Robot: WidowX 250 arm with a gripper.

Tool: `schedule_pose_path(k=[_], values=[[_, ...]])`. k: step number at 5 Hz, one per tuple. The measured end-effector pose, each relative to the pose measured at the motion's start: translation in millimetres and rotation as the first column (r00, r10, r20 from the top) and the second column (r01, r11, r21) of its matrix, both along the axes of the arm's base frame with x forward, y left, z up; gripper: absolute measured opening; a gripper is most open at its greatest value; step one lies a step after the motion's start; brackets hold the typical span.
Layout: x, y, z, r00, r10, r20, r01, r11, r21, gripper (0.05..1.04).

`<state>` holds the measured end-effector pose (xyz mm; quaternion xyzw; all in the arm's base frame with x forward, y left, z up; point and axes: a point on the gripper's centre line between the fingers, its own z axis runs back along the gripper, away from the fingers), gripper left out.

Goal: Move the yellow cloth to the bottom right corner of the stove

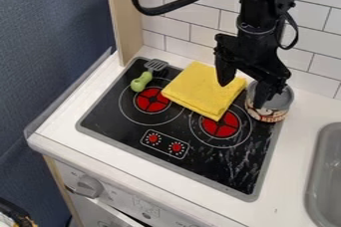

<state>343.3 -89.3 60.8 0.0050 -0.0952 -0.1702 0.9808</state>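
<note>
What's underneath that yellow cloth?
The yellow cloth lies on the black stove, overlapping the edges of both red burners. Anything else beneath it is hidden.

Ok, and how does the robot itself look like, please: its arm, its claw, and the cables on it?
The arm is black, built of chunky segments, with a thin pale ring low down on it. The claw is also black, with two broad, angular fingers. One thick black cable loops out to the left of the picture; a thinner black one curves close along the other side.
</note>
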Motion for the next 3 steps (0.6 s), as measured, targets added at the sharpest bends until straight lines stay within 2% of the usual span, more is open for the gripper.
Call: schedule_pose_path(k=[1, 2, 3], values=[[-2, 0, -10.9, 1.0, 0.002, -0.03, -0.001, 1.0, 0.008, 0.999], [5, 14, -19.6, 0.999, 0.0, -0.046, 0.002, 0.999, 0.055, 0.999], [19, 36, -22.6, 0.996, 0.057, -0.062, -0.055, 0.998, 0.042, 0.999]])
